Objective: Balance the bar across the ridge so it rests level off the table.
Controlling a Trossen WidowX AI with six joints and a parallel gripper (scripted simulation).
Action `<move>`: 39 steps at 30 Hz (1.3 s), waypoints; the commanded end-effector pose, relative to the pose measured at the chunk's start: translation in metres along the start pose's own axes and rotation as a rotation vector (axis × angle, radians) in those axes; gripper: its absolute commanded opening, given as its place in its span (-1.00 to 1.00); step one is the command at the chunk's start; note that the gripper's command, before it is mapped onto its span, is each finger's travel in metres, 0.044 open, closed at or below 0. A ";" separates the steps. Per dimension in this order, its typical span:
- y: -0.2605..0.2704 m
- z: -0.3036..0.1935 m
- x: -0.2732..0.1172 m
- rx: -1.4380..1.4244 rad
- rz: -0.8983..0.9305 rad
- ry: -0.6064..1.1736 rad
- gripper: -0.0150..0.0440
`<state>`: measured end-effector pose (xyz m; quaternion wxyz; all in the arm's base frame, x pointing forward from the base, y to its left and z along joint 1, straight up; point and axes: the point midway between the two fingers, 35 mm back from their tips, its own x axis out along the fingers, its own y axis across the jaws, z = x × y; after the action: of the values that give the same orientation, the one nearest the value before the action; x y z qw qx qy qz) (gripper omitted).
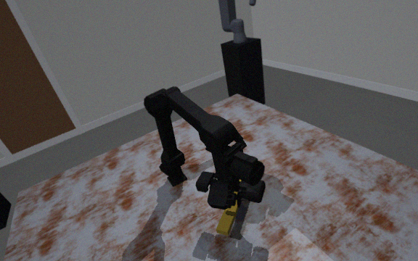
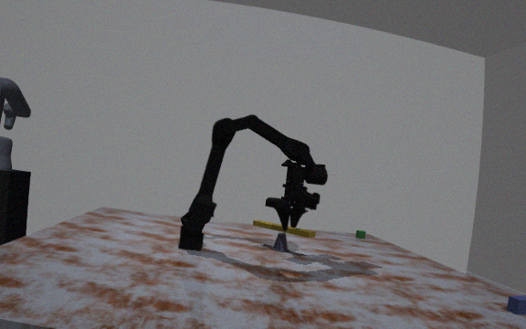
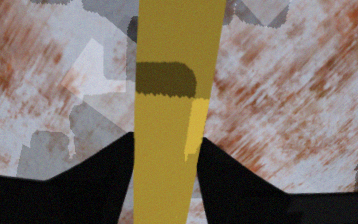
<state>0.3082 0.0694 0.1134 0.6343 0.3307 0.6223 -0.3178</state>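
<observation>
The yellow bar (image 1: 226, 222) (image 2: 306, 232) (image 3: 170, 45) is between the fingertips of my gripper (image 2: 289, 228) (image 3: 166, 142), which is shut on it. In the wrist view the bar runs from the top edge to the bottom edge, with a finger on each side. The ridge (image 2: 280, 243), a small grey-purple wedge, stands on the table below the bar and fingertips in the exterior view. The bar is just above its top there; whether they touch is too small to tell. The ridge is hidden in the top view and the wrist view.
A green cube (image 2: 361, 234) lies beyond the bar's right end in the exterior view. A blue block (image 2: 523, 304) lies near the table's right edge. Another grey arm (image 1: 239, 30) (image 2: 2, 148) stands on a black pedestal (image 1: 243, 69) (image 2: 0, 201) away from the table.
</observation>
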 end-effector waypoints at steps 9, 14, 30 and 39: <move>0.000 0.001 0.001 0.002 0.001 -0.004 -0.49; 0.000 0.001 0.001 0.002 0.001 -0.004 -0.49; 0.000 0.001 0.002 0.002 0.001 -0.004 -0.49; 0.000 0.001 0.003 0.002 0.001 -0.004 -0.49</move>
<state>0.3080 0.0693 0.1107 0.6345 0.3309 0.6220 -0.3177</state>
